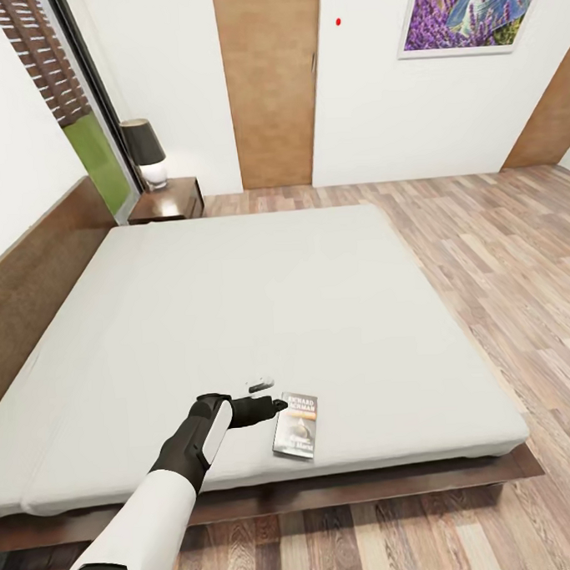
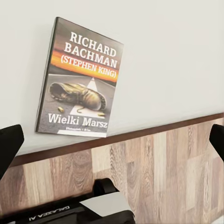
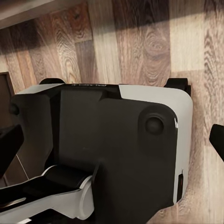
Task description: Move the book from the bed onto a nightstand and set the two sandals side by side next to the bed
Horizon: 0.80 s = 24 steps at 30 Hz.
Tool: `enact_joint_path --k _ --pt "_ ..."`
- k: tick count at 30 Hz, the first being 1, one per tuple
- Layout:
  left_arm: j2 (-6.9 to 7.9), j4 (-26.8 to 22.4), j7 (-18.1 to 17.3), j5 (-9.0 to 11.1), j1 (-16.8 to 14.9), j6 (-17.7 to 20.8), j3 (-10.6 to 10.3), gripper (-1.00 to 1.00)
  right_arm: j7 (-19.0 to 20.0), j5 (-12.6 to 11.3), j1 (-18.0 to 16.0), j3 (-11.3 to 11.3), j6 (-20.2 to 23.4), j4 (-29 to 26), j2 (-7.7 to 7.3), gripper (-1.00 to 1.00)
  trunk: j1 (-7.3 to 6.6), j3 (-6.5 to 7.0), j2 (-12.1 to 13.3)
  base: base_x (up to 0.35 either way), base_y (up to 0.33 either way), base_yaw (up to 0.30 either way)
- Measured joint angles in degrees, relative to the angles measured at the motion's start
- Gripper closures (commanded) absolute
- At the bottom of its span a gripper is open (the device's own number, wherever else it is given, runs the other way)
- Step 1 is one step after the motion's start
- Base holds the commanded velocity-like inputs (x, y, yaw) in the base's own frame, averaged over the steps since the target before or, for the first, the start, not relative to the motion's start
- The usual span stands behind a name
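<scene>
We are reaching our left gripper (image 1: 279, 404) over the bed (image 1: 236, 304) toward the book (image 1: 296, 425), which is lying flat on the mattress near the side edge closest to us, just beside the fingertips; the left wrist view is showing the jaws spread wide with nothing between them. In our judgement, a clean pickup is calling for lowering the fingers to straddle one thin edge of the book, then closing before lifting toward the nightstand (image 1: 167, 201). Our right gripper (image 3: 112, 140) is hanging over the floor (image 3: 154, 42), fingers apart.
</scene>
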Motion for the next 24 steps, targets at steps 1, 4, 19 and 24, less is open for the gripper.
enact_joint_path --k 1,4,19,24 --pt "0.00 0.0 0.0 0.0 0.0 0.0 0.0 -1.00 0.0 0.0 0.0 0.0 0.0 0.0 0.00 -1.00 0.00 -0.09 0.0 0.000 0.000 0.000" --pt "0.00 0.0 0.0 0.0 0.0 0.0 0.0 -1.00 0.0 0.0 0.0 0.0 0.0 0.0 0.00 -1.00 0.00 -0.36 0.0 0.000 0.000 0.000" --pt "0.00 0.0 0.0 0.0 0.0 -0.9 0.0 -1.00 0.0 0.0 0.0 0.0 0.0 0.0 0.00 -1.00 0.00 -1.57 0.0 0.000 0.000 0.000" --pt "0.00 0.0 0.0 0.0 0.0 -1.1 0.0 -1.00 0.1 0.0 0.0 0.0 0.0 0.0 0.00 -1.00 -0.02 -1.65 0.0 0.091 0.000 0.000"
